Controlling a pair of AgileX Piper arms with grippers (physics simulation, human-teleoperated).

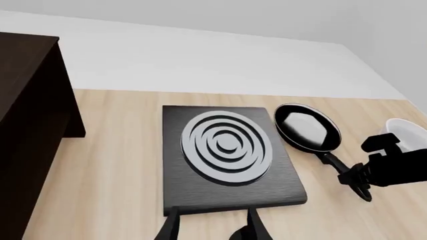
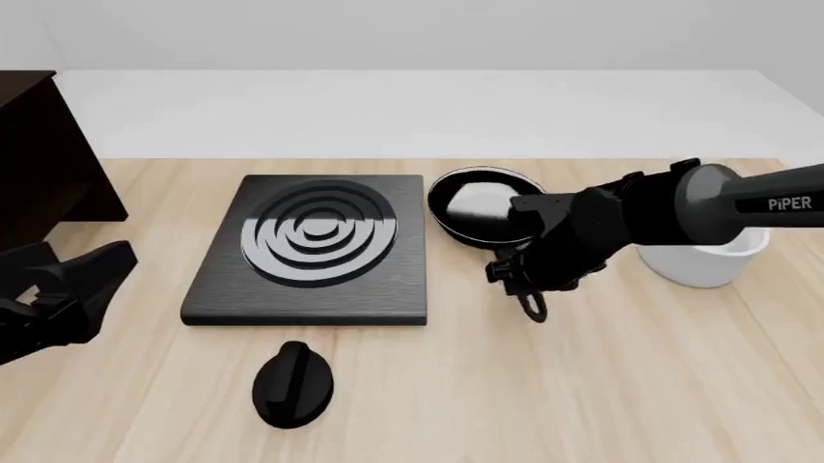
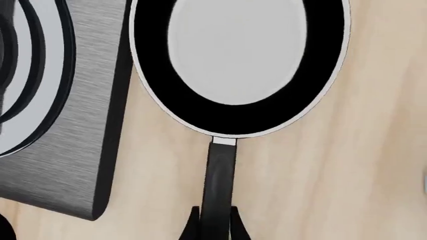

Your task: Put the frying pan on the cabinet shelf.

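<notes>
The right hand (image 2: 526, 273) hides most of the pan's handle in the front view; only the loop end pokes out below it. From the right wrist the two fingers (image 3: 192, 225) sit one on each side of the handle, tight against it, so that hand is gripping the pan (image 2: 477, 204), though only the fingertips show at the picture's edge. The pan's bowl lies just ahead of that hand, flat on the table (image 2: 618, 386), right beside the stove plate (image 2: 315, 249) (whether the two touch I cannot tell).

The cabinet (image 2: 45, 159) is cut off at the far left, well away from the right hand with the whole stove plate between them; it shows as a large dark block in the left wrist view.

A white pot (image 2: 705, 258) stands behind the right arm, half hidden by it. A black knob (image 2: 293, 383) lies on the table near the stove plate's front edge.

The left hand (image 1: 212, 225) hangs near the cabinet, fingers spread apart with nothing between them.
</notes>
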